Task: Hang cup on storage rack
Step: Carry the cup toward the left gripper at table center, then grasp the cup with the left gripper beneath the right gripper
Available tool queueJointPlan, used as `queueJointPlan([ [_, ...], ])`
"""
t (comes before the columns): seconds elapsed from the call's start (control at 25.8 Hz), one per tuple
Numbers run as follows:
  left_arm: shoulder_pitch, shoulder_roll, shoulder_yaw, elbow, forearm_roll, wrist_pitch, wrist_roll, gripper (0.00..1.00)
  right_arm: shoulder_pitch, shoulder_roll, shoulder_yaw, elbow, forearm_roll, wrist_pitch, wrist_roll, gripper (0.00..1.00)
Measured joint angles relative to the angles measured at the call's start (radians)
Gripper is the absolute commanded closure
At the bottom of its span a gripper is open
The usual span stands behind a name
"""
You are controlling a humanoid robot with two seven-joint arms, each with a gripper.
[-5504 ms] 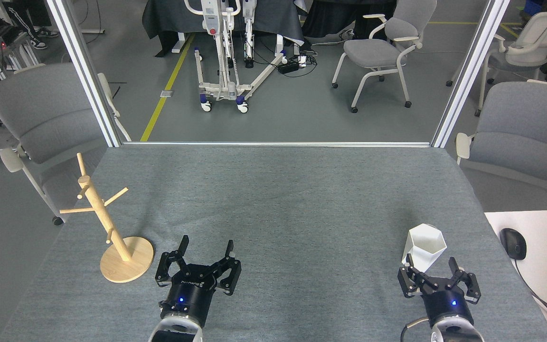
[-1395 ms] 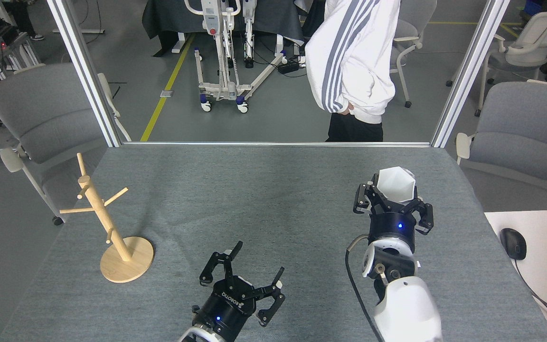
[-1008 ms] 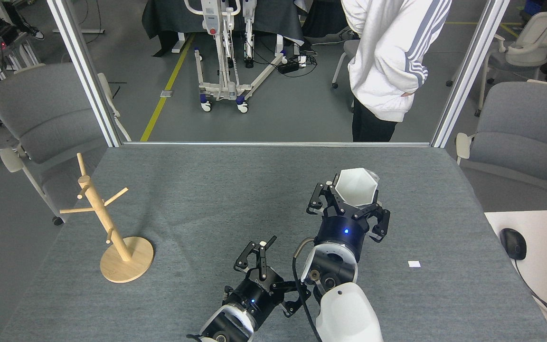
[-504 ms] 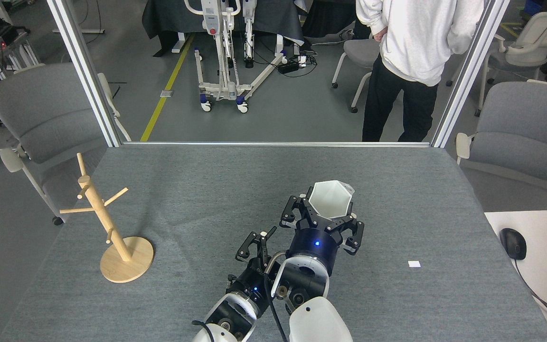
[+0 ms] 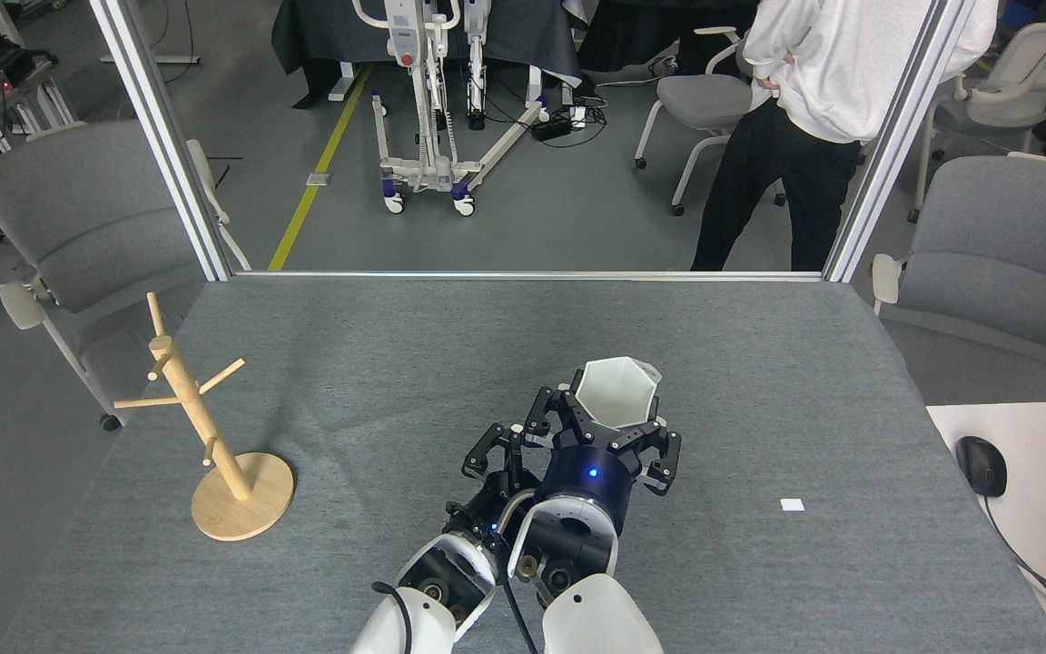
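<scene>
**Cup held at table centre, rack off at 9 o'clock**

The right gripper (image 5: 612, 427) has its black fingers (image 5: 561, 411) clamped around the white cup (image 5: 615, 392), which sits raised off the table with its hexagonal mouth facing the camera. Just beside it at 8 o'clock, the left gripper (image 5: 498, 454) is partly hidden behind the right wrist; its fingers look spread, with nothing between them. The rack (image 5: 205, 434) stands upright near the table's (image 5: 396, 363) left edge, well apart from the cup, at about 9 o'clock from both grippers, its pegs bare. A small white scrap (image 5: 792, 505) lies on the mat at 4 o'clock. A person (image 5: 814, 100) stands beyond the far edge at 1 o'clock.
</scene>
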Motion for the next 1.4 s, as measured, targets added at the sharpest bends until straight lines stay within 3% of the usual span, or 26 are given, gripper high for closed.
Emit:
queueJointPlan([
  [0.58,-0.096,-0.004,-0.013,0.079,0.058,-0.016,-0.065,0.03,0.0,0.003,0.056,0.019,-0.007,0.027,0.007,1.0],
  [0.66,-0.101,-0.005,-0.013,0.082,0.062,-0.015,-0.067,0.19,-0.001,0.003,0.07,0.025,-0.009,0.037,0.006,1.0],
  [0.78,-0.104,-0.005,-0.02,0.085,0.064,-0.014,-0.069,0.51,-0.001,0.004,0.082,0.029,-0.012,0.042,0.001,1.0],
  [0.89,-0.105,-0.003,-0.03,0.084,0.065,-0.016,-0.074,1.0,-0.001,0.005,0.095,0.031,-0.014,0.052,-0.005,1.0],
  [1.12,-0.097,-0.001,-0.038,0.08,0.063,-0.029,-0.084,1.0,0.0,0.006,0.103,0.045,-0.015,0.058,-0.007,1.0],
  [1.28,-0.096,-0.001,-0.038,0.08,0.063,-0.029,-0.099,1.0,0.0,0.006,0.104,0.064,-0.015,0.057,-0.004,0.67],
  [1.36,-0.095,0.0,-0.037,0.081,0.062,-0.03,-0.107,1.0,-0.001,0.006,0.104,0.075,-0.015,0.055,-0.003,0.24],
  [1.4,-0.095,0.0,-0.037,0.081,0.062,-0.032,-0.113,1.0,-0.002,0.006,0.103,0.081,-0.015,0.055,-0.001,0.14],
])
